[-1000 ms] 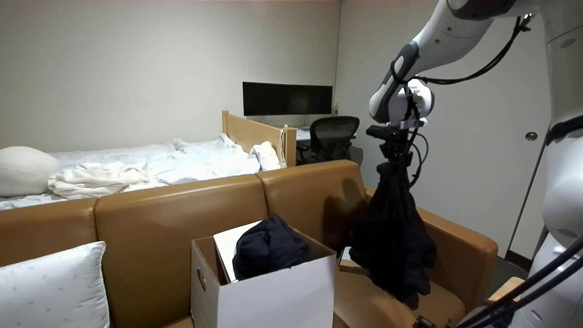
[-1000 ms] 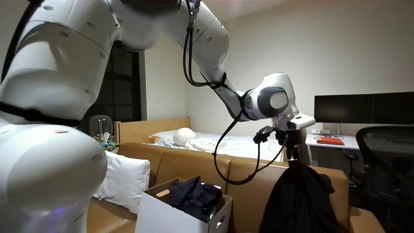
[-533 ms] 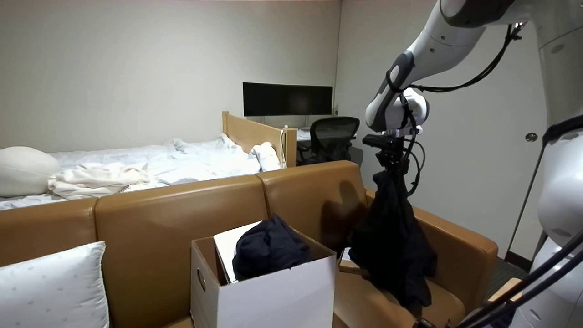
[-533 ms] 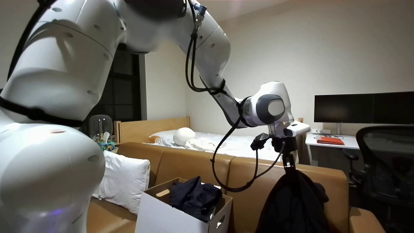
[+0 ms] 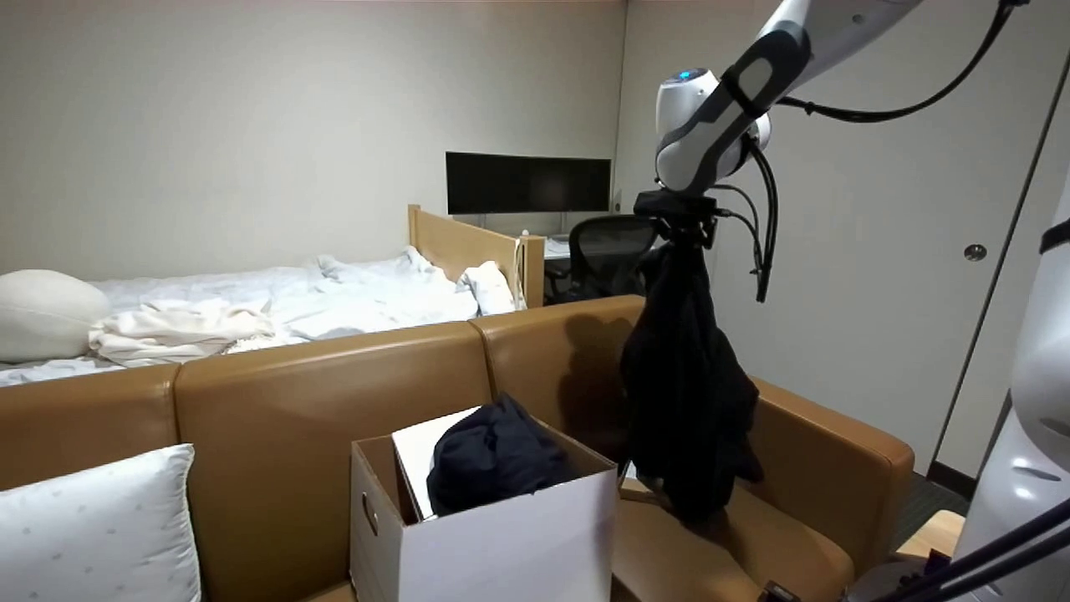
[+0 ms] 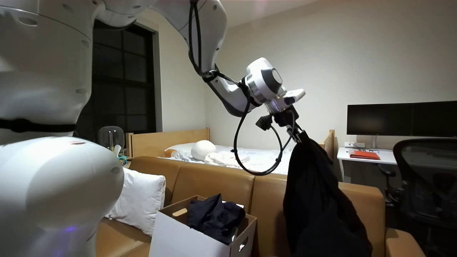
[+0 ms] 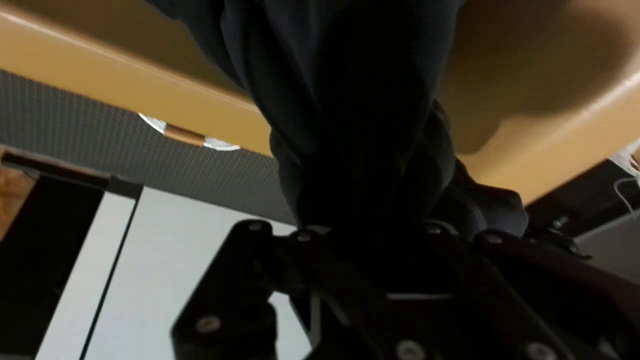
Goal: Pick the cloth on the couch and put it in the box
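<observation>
A large black cloth (image 5: 690, 393) hangs from my gripper (image 5: 687, 241) above the right end of the couch (image 5: 334, 393). In an exterior view the gripper (image 6: 299, 136) is tilted, and the cloth (image 6: 319, 203) drapes down past the frame's bottom edge. The gripper is shut on the bunched top of the cloth. In the wrist view the dark cloth (image 7: 345, 100) fills the space between the fingers (image 7: 372, 232), which are in deep shadow. A white cardboard box (image 5: 510, 552) stands on the couch, left of the hanging cloth. It also shows in an exterior view (image 6: 189, 235).
A dark navy cloth (image 5: 497, 460) and a white panel (image 5: 415, 443) are in the box. A small flat box (image 5: 639, 487) lies on the seat, partly hidden by the hanging cloth. A white pillow (image 5: 100, 527) leans at left. The couch armrest (image 5: 827, 435) is at right.
My gripper dips slightly at first, then rises and moves left in both exterior views, tilting, with the cloth still held. The cloth's lower end is higher. The box has not moved.
</observation>
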Controlling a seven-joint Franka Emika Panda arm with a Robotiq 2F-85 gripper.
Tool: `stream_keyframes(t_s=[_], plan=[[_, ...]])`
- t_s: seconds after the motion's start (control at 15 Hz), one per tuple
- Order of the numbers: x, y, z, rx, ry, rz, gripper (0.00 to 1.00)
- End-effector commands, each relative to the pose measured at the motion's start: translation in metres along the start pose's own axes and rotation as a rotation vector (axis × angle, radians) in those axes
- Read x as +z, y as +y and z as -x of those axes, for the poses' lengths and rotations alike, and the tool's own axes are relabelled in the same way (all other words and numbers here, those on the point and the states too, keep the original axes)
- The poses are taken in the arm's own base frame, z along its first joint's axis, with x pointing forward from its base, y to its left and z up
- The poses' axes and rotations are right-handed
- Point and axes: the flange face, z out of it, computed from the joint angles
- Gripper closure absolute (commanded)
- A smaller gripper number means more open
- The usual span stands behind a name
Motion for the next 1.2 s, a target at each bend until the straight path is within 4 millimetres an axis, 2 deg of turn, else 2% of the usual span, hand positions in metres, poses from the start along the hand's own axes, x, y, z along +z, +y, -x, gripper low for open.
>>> stream_keyframes(t_s=[0.0, 0.07, 0.27, 0.33, 0.4, 0.47, 0.53, 0.6, 0.67, 0.73, 0.87, 1.0, 1.13], plan=[[-0.090, -0.007, -0.004, 0.008, 0.193, -0.078, 0.98], [-0.116, -0.010, -0.004, 0.035, 0.249, -0.100, 0.98], [-0.183, -0.002, 0.000, 0.200, 0.297, -0.137, 0.99], [-0.137, -0.018, 0.001, 0.120, 0.238, -0.110, 0.99], [-0.153, -0.017, 0.002, 0.134, 0.245, -0.117, 0.94], [-0.155, -0.017, 0.004, 0.132, 0.244, -0.119, 0.94], [-0.149, -0.017, 0.007, 0.126, 0.238, -0.110, 0.94], [-0.139, -0.019, 0.009, 0.121, 0.231, -0.096, 0.99], [-0.140, -0.031, 0.014, 0.094, 0.224, -0.135, 0.99], [-0.156, -0.041, 0.013, 0.080, 0.228, -0.195, 0.99], [-0.205, -0.057, 0.004, 0.024, 0.266, -0.287, 0.99], [-0.240, -0.069, -0.003, -0.031, 0.320, -0.343, 0.99], [-0.288, -0.077, -0.013, -0.068, 0.390, -0.406, 0.99]])
